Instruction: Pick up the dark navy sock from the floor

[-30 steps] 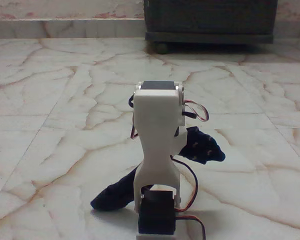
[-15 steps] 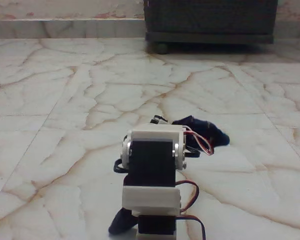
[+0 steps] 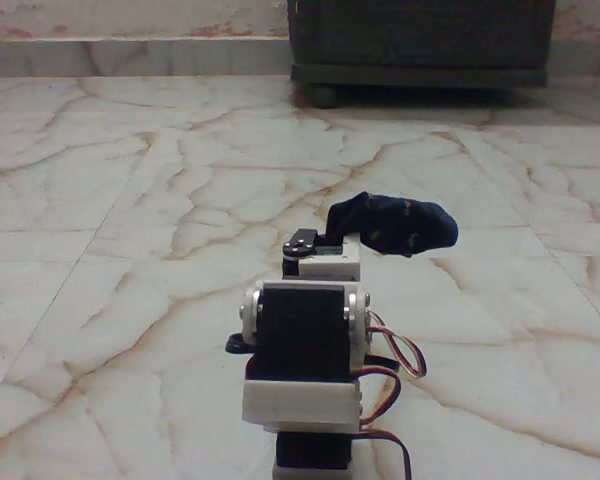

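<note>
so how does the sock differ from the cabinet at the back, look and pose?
The dark navy sock is limp fabric with faint light specks; the cabinet is rigid and boxy. The sock sits up at the arm's far end, near the middle of the fixed view; the cabinet stands on the floor on a round foot at the back. Both are dark.

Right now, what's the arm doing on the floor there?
The white arm, seen from behind in the fixed view, reaches forward over the marble floor. The dark navy sock bunches just beyond its wrist and looks raised off the tiles, so it is being picked up. The gripper is visible at the arm's far end, closed on the end of the sock. A dark cabinet stands at the back.
</note>
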